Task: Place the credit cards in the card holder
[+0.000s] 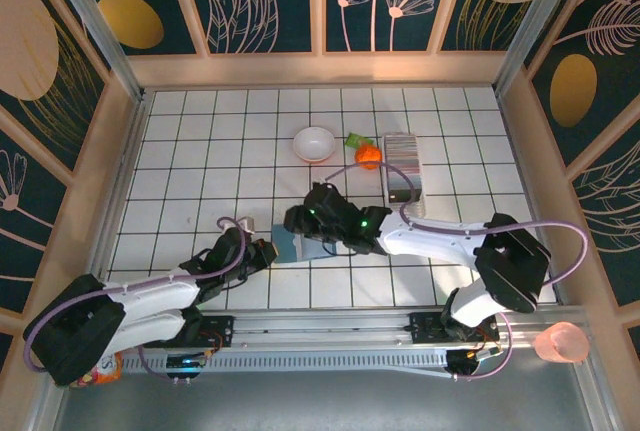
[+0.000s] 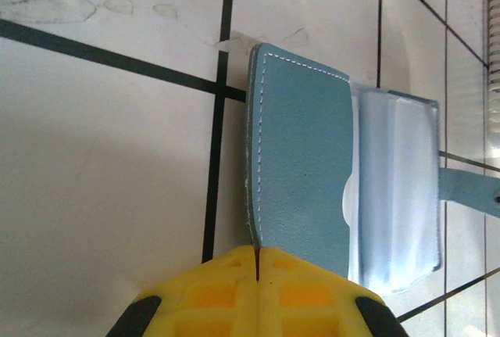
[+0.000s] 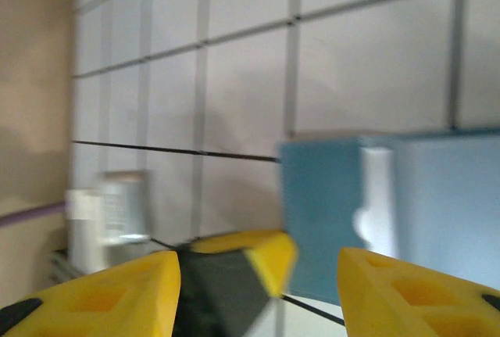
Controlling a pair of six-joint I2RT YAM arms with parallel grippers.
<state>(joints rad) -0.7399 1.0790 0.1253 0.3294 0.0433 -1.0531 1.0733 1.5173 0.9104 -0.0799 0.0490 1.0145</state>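
Note:
The teal-blue card holder (image 1: 290,247) lies open on the white tiles between the two arms. My left gripper (image 1: 266,252) is shut on its near edge; in the left wrist view the yellow fingers (image 2: 226,290) pinch the stitched teal flap (image 2: 305,157), with the pale inner pocket (image 2: 398,188) beyond it. My right gripper (image 1: 300,221) hovers over the holder's far side. It is open with nothing held: the right wrist view is blurred, with the card holder (image 3: 328,212) ahead of the right gripper (image 3: 258,274). The credit cards (image 1: 403,159) stand as a striped grey-white stack further back.
A white bowl (image 1: 314,143) sits at the back centre. Next to it, an orange object (image 1: 368,155) with a green piece lies beside the card stack. A pink cup (image 1: 560,343) stands off the tiles at the near right. Wooden walls border the tiled floor.

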